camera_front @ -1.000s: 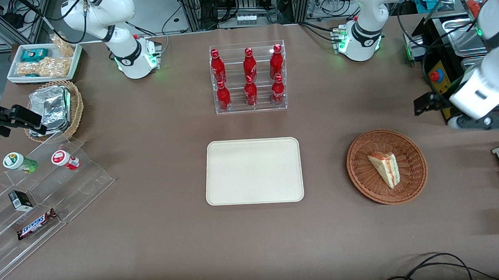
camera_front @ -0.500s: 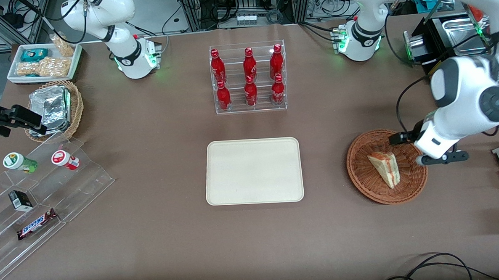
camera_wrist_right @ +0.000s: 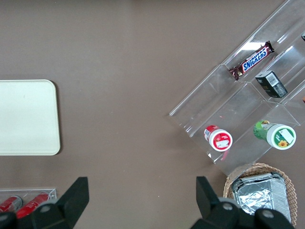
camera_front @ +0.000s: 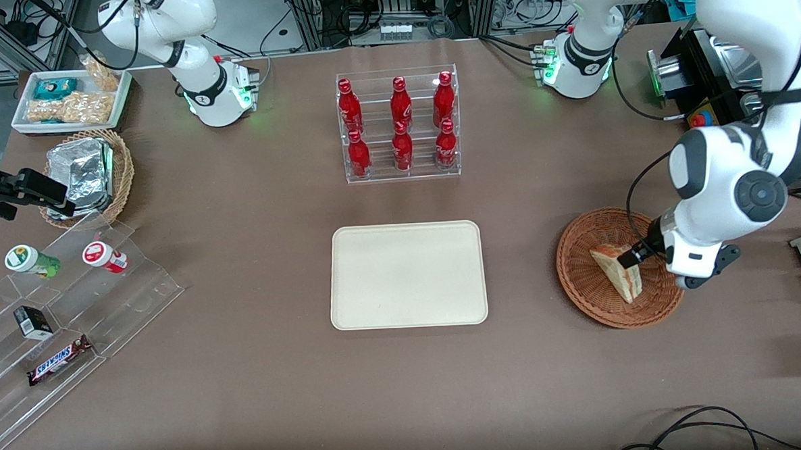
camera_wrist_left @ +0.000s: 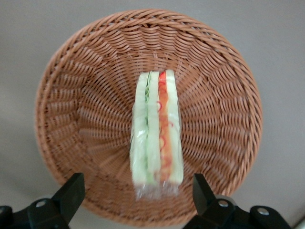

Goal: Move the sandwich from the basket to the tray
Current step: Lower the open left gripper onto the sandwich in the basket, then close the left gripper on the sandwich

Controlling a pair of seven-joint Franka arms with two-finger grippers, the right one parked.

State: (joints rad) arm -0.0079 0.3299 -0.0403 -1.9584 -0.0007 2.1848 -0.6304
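The sandwich [camera_front: 615,273], a plastic-wrapped wedge of white bread with red and green filling, lies in the reddish-brown wicker basket [camera_front: 582,291] toward the working arm's end of the table. My gripper [camera_front: 638,255] hangs over the basket, still well above the sandwich. In the left wrist view the sandwich [camera_wrist_left: 156,131] lies lengthwise in the basket [camera_wrist_left: 81,95], and the gripper [camera_wrist_left: 137,195] is open, its black fingertips [camera_wrist_left: 71,191] wide apart on either side of the sandwich's wide end, touching nothing. The cream tray [camera_front: 407,275] lies bare at the table's middle, also in the right wrist view as the tray [camera_wrist_right: 26,117].
A clear rack of red bottles [camera_front: 399,127] stands farther from the front camera than the tray. Toward the parked arm's end are a tan basket with foil packs [camera_front: 87,174], a white snack tray [camera_front: 70,101] and an acrylic step stand [camera_front: 59,314]. Black cable [camera_front: 707,428] lies at the front edge.
The left arm came down and now holds its gripper over the basket and sandwich. The sandwich and tray have not moved.
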